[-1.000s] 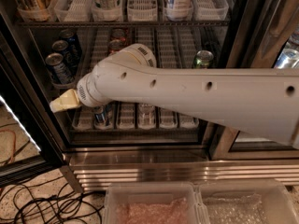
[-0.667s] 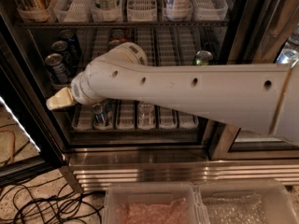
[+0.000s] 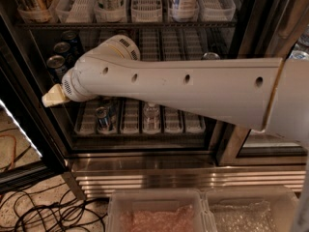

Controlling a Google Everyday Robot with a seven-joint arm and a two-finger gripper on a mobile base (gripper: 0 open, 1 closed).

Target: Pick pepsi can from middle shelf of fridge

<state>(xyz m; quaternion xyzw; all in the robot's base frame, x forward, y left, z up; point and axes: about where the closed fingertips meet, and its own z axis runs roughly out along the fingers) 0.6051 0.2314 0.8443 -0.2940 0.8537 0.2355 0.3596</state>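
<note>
While the white arm (image 3: 183,88) stretches across the fridge (image 3: 244,28), its gripper (image 3: 54,97) hangs just below the pepsi can (image 3: 58,69), which stands at the left end of the middle shelf (image 3: 154,45); whether the gripper is clenched cannot be told.

One camera looks down along the arm (image 3: 183,88) into the fridge (image 3: 193,177) from close, gripper (image 3: 54,97) at frame left.

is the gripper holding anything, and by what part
nothing seen: the gripper hangs bare at the fridge door frame, below the pepsi can on the middle shelf
</note>
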